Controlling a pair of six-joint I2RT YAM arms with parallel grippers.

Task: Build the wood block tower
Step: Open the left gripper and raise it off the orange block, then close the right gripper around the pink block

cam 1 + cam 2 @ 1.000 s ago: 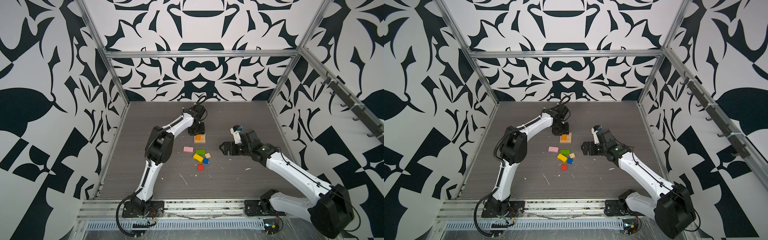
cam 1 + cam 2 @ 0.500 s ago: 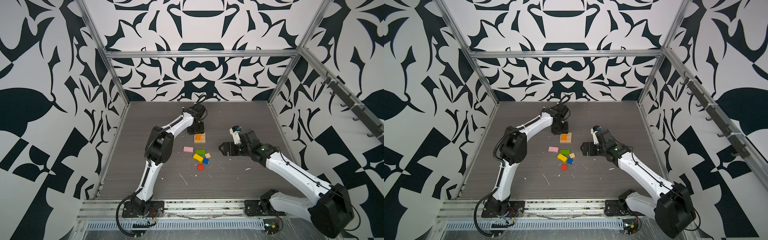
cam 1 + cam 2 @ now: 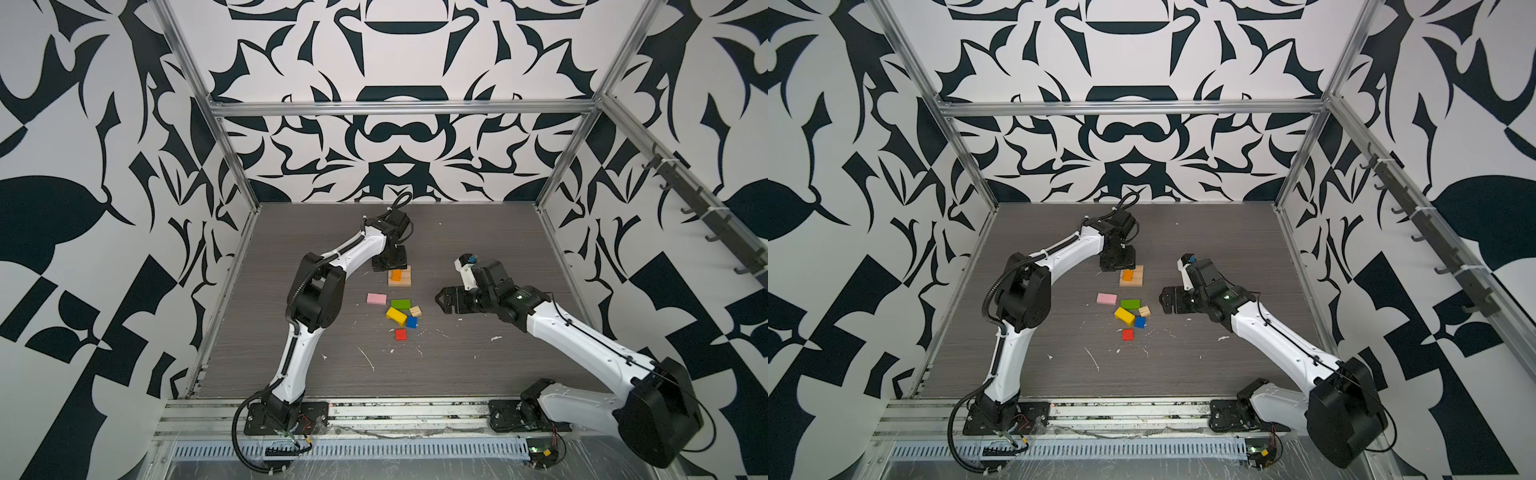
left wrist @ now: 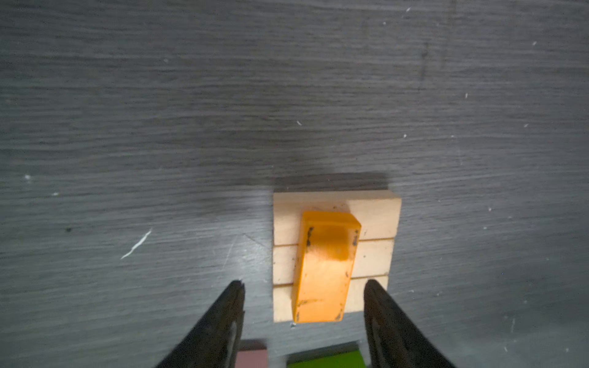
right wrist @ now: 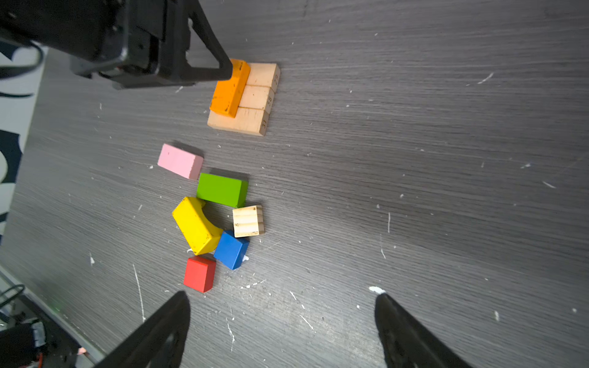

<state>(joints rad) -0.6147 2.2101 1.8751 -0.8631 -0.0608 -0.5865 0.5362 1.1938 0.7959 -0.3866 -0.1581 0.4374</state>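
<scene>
Three tan bars [image 3: 404, 281] [image 5: 255, 122] lie side by side as the tower's base. An orange block [image 3: 396, 274] [image 4: 325, 270] lies across them near one edge. My left gripper [image 3: 388, 266] [image 4: 302, 283] hangs just above it, open, with its fingers on either side of the block and clear of it. In front lie the loose wood blocks: pink [image 5: 180, 161], green [image 5: 221, 189], yellow [image 5: 196, 224], blue [image 5: 231, 249], red [image 5: 199, 274] and a plain cube [image 5: 248, 220]. My right gripper [image 3: 440, 300] [image 5: 282, 296] is open and empty to the right of them, above the floor.
The dark wood-grain floor [image 3: 478, 232] carries small white flecks. Patterned walls with metal frame posts [image 3: 232, 166] close in the back and both sides. Both arm bases stand on the front rail [image 3: 395, 409].
My left gripper's jaws have widened around the orange block, which stays on the tan bars. The right arm has barely moved.
</scene>
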